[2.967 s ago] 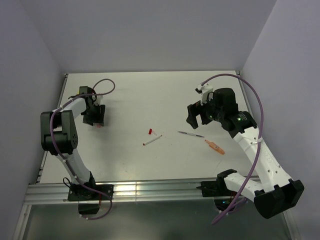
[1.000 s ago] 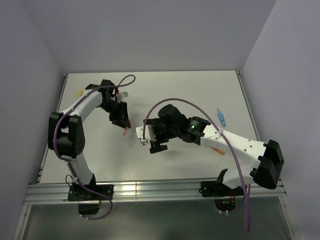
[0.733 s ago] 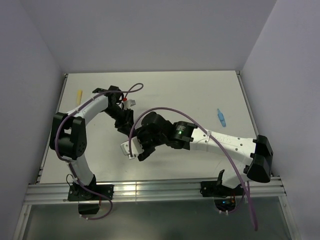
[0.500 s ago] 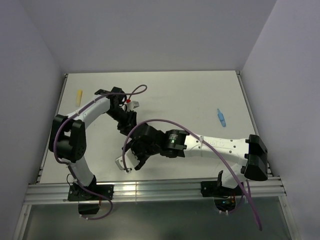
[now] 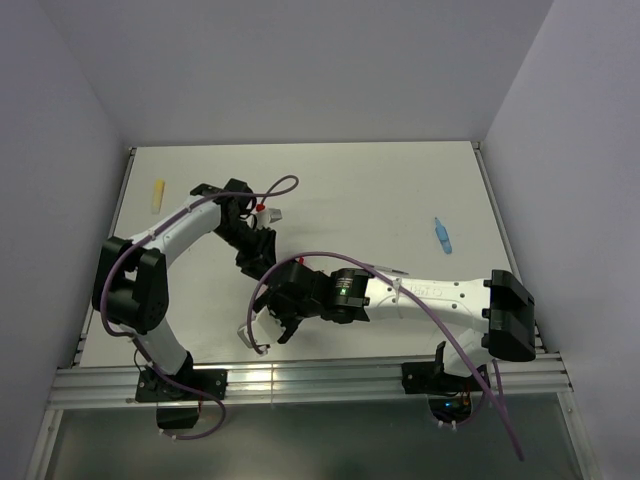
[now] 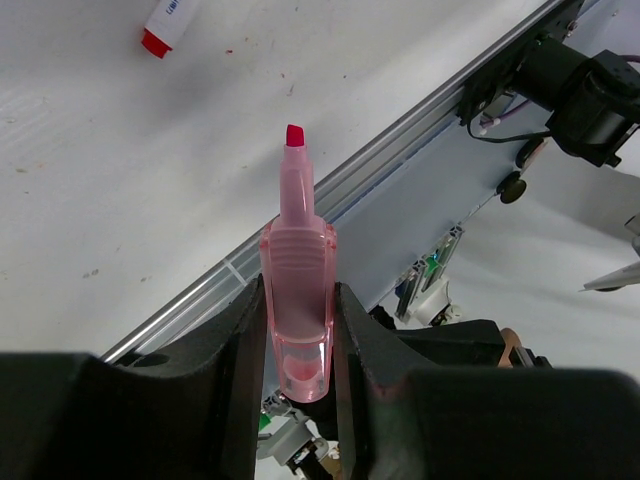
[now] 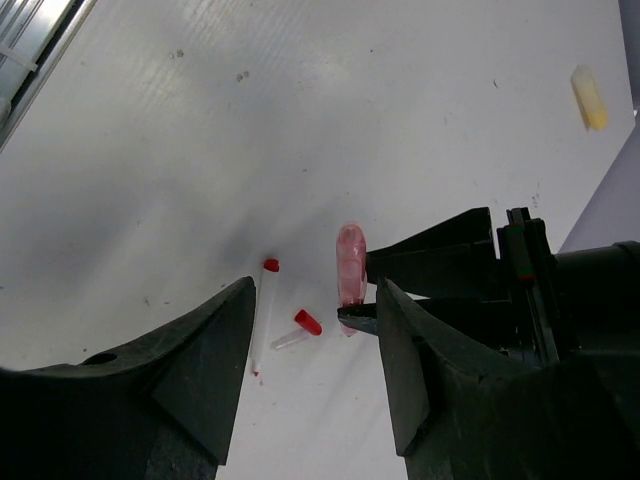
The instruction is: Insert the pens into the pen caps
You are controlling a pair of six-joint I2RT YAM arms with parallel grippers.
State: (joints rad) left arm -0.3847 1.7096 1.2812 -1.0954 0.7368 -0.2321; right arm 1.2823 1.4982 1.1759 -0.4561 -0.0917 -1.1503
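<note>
My left gripper point(image 6: 298, 300) is shut on a pink pen point(image 6: 297, 270), whose red tip sticks out past the fingers. The same pink pen point(image 7: 350, 265) hangs above the table just beyond my right gripper point(image 7: 315, 290), which is open with nothing between its fingers. Below lie a thin white pen point(image 7: 262, 310) and a small red pen cap point(image 7: 306, 322). In the top view the left gripper point(image 5: 258, 250) and right gripper point(image 5: 283, 302) are close together at centre-left, and they hide the white pen.
A yellow pen point(image 5: 157, 192) lies at the far left and a blue pen point(image 5: 441, 234) at the right. A thin grey pen point(image 5: 396, 270) peeks out beside the right arm. An aluminium rail point(image 5: 320, 378) runs along the near edge.
The right arm swung left and toward the near edge, ending just below the left gripper, and its jaws narrowed. The left arm shifted slightly right, now holding the pink pen.
</note>
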